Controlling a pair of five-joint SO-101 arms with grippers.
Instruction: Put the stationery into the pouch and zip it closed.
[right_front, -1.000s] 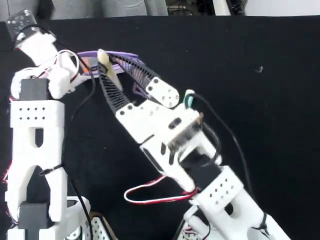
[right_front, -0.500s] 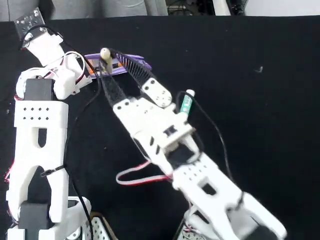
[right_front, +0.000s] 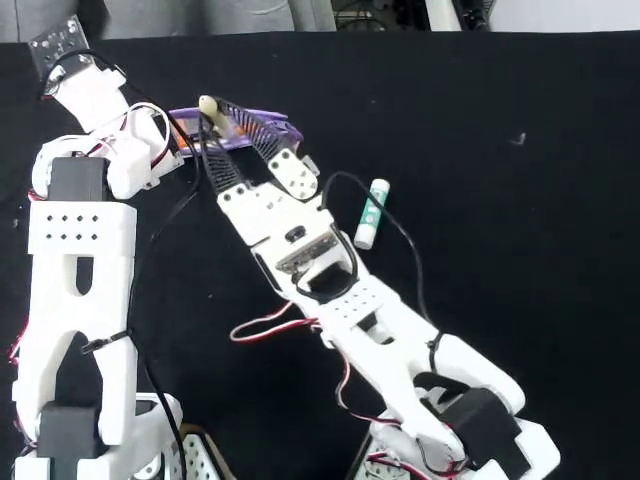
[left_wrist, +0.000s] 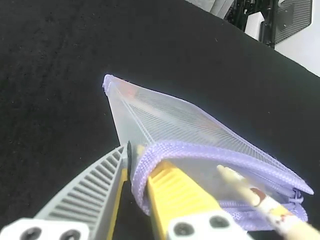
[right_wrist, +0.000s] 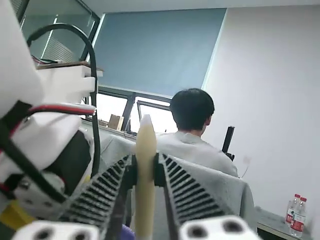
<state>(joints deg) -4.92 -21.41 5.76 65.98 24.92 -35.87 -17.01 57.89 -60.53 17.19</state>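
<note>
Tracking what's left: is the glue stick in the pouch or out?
Out: the glue stick lies on the black table, apart from the purple pouch.

No legible txt. Glue stick (right_front: 371, 214), 4 o'clock of pouch (right_front: 283, 126): green label w/ print too small to read.

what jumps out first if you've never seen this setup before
The right end effector grips a cream pen upright at the far left of the black table, right over the mouth of the purple mesh pouch. The left end effector clamps that pouch's rim. A green and white tube lies alone on the table, beside the right arm.
</note>
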